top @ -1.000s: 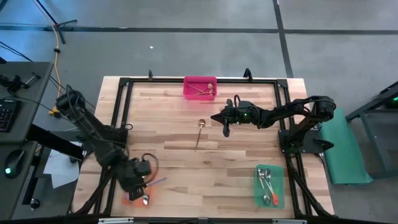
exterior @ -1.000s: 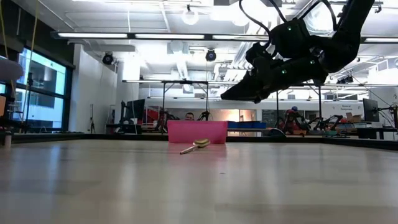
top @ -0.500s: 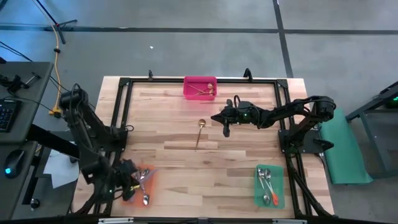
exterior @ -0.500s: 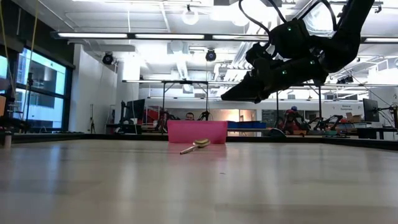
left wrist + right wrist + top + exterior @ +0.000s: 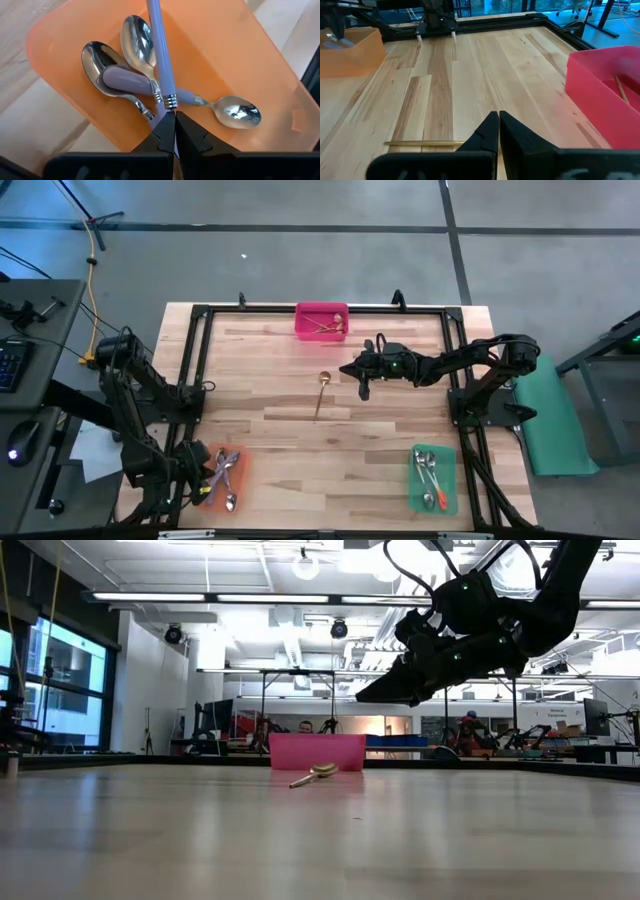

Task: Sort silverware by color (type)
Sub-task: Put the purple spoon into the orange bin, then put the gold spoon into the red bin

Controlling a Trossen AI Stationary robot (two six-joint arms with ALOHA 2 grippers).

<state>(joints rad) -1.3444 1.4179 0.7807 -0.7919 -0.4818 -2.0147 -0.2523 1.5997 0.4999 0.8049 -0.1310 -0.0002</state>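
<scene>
Fingers of your left gripper are closed on the neck of a purple-handled spoon, poised over the orange tray at the worktop corner, where three purple-handled spoons lie crossed in a pile. Your right gripper hangs above the worktop between the pink tray and the green tray, its fingers pressed together and holding nothing. You see one gold spoon lying on the bare wood just beside it, below the pink tray, while more spoons rest in the pink and green trays.
</scene>
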